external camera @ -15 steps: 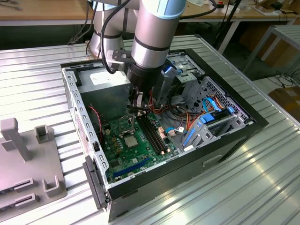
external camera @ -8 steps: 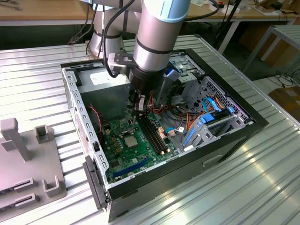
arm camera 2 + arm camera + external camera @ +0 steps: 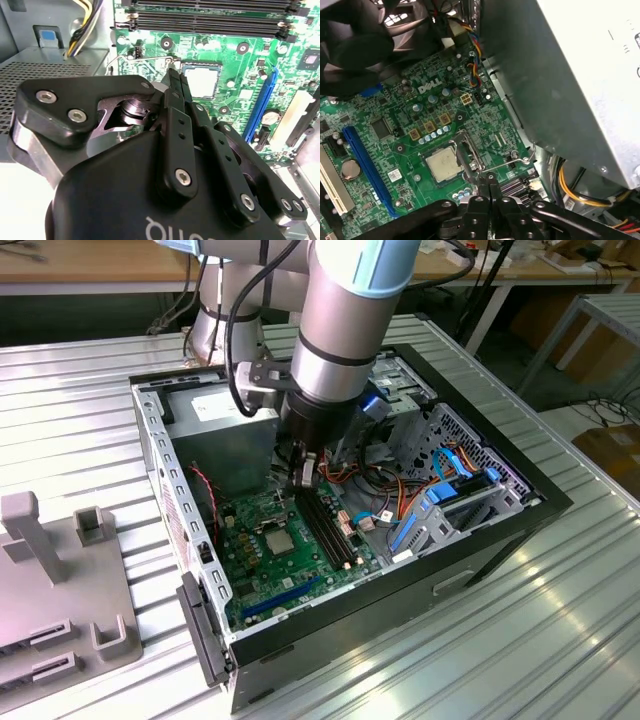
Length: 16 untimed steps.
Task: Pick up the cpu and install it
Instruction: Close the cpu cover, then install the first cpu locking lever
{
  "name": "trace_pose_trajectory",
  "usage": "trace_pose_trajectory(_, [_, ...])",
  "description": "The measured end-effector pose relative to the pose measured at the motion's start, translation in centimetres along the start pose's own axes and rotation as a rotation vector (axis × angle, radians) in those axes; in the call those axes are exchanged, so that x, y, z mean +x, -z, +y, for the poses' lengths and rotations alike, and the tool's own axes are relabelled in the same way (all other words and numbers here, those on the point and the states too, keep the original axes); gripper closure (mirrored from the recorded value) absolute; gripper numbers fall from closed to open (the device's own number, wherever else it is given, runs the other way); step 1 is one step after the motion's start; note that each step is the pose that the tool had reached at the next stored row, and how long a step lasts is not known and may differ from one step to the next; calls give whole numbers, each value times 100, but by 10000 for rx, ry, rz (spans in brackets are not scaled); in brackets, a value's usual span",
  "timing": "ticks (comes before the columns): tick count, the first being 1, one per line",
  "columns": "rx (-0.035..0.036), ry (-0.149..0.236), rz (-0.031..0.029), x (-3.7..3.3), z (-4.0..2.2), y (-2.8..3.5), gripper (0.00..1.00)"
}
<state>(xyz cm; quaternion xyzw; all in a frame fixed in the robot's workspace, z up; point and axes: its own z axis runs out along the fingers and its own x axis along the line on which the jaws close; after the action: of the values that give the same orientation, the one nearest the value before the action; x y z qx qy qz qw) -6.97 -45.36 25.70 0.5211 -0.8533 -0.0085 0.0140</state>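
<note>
While seating: the cpu (image 3: 442, 164) lies flat in its socket on the motherboard (image 3: 395, 110).
Gripper (image 3: 176, 80): clenched on the socket lever, just beside the chip.
Care: check it sits level before any pressure.

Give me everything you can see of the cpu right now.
The cpu is a small, flat square chip with a dull silver-grey metal top, lying level in its socket on the green motherboard. In the second wrist view it sits just beyond the closed fingers. The gripper hovers close beside it, holding the socket lever. The socket's metal frame stands open along one edge. Nothing else touches its top.
</note>
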Motion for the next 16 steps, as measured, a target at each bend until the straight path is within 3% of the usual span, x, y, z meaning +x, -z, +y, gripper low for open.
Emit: trace_pose_trajectory(16, [0,0,1,40,-20,0,85])
